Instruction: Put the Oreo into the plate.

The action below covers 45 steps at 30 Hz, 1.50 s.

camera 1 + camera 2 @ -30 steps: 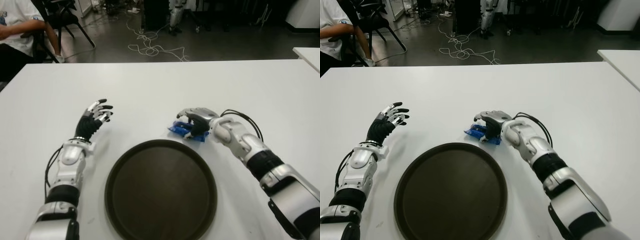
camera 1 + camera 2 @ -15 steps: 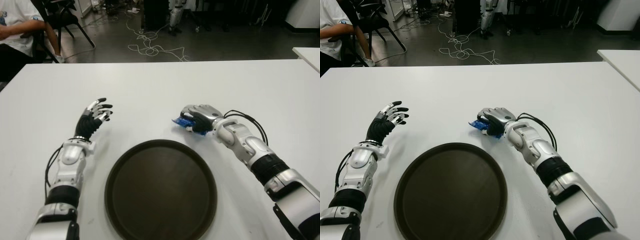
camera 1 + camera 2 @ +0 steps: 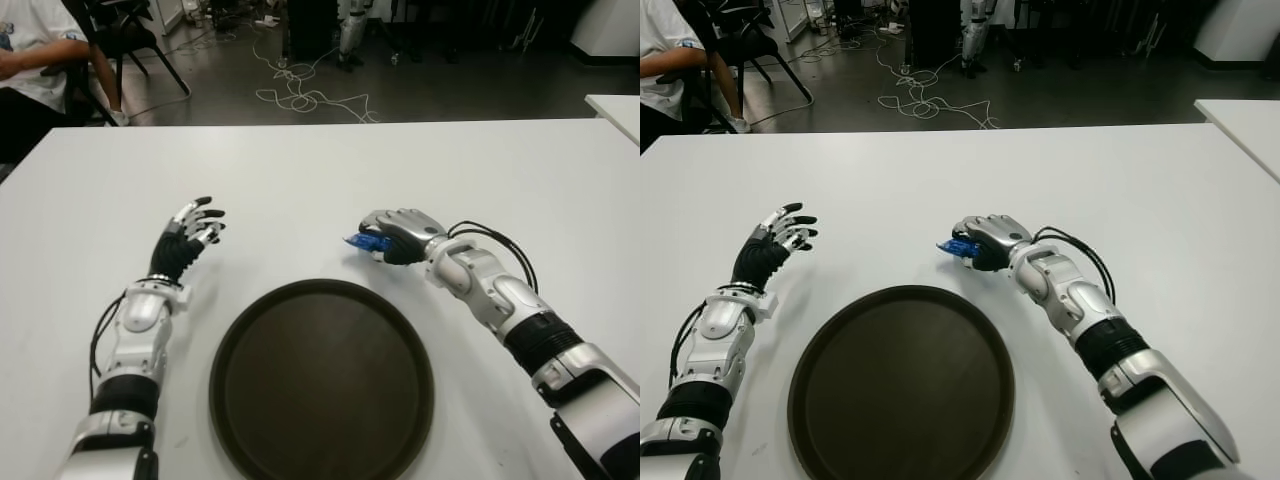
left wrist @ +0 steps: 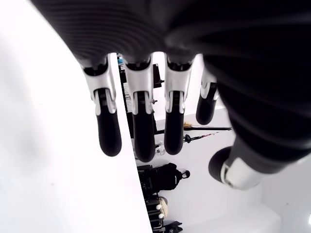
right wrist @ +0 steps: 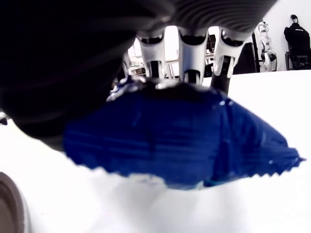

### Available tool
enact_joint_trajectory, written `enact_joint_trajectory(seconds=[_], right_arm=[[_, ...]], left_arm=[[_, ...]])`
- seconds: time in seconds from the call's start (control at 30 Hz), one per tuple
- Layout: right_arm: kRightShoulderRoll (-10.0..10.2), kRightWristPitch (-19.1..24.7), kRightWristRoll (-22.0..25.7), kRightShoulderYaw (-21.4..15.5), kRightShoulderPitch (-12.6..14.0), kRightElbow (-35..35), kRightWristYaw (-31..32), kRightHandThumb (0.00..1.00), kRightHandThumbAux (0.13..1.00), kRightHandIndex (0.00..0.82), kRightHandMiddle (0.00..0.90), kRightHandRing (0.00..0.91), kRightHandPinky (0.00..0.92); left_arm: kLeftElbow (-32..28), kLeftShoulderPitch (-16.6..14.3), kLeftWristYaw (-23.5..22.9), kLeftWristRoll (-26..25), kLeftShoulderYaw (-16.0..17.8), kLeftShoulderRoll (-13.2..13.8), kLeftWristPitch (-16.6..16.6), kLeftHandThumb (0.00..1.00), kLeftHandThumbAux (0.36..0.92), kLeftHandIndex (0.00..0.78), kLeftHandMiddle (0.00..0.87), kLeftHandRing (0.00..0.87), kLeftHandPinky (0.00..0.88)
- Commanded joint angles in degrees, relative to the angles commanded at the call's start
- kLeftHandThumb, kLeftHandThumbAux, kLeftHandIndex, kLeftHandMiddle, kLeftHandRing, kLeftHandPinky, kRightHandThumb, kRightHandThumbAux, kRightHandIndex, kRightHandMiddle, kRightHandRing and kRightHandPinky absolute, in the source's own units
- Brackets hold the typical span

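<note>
light: bright, even, overhead | table (image 3: 420, 170): soft shadows, mild glare | wrist views: close parts blurred

The Oreo (image 5: 180, 138) wears a glossy, crinkled blue plastic wrapper with a serrated edge, gripped by the right hand (image 3: 398, 234), whose fingers (image 5: 186, 58) look like glossy white plastic over ribbed black rubber. The plate (image 3: 322, 380) is dark brown with a smooth matt finish, and the desk (image 3: 330, 170) is smooth, matt white.

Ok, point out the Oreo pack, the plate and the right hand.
Oreo pack (image 3: 362, 241): left eye view, blue end sticking out of the fingers.
Plate (image 3: 322, 376): left eye view, bare middle.
Right hand (image 3: 987, 236): right eye view, back of the curled hand.
</note>
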Motion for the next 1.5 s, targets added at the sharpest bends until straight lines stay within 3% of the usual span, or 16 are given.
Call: enact_joint_trajectory(seconds=[0.73,1.03,1.1,1.27,1.5], right_arm=[[-0.5,-1.3,-0.1,-1.4,1.1,-1.7,-1.0,0.690,0.714,0.431,0.572,0.544,0.487],[-1.3,-2.9,-1.3,-1.6,1.8,-3.3,-5.2,0.695,0.715,0.432,0.583,0.578,0.523],[-1.7,-3.1,-1.3,-1.9,2.3,-4.6,-5.7,0.696,0.714,0.432,0.593,0.592,0.534],[-4.1,-2.5,-0.2,-4.8,5.8,-16.6,-3.9,0.700,0.714,0.433,0.630,0.633,0.563],[-3.6,-4.1,-1.3,-6.1,9.5,-23.4,-7.2,0.699,0.716,0.433,0.686,0.683,0.613]], left_arm=[[-0.1,-0.2,-0.4,-0.5,0.1,-0.1,1.2,0.160,0.626,0.173,0.289,0.302,0.356],[0.4,-0.4,-0.3,0.0,0.0,0.2,0.6,0.164,0.618,0.172,0.290,0.293,0.343],[0.6,-0.4,-0.3,0.1,0.0,0.2,0.5,0.167,0.624,0.172,0.293,0.293,0.341],[1.2,-0.6,-0.2,0.1,0.1,0.3,-0.1,0.173,0.622,0.170,0.294,0.294,0.344],[2.4,-1.1,-1.1,-0.7,0.5,0.5,0.1,0.170,0.626,0.170,0.289,0.296,0.350]])
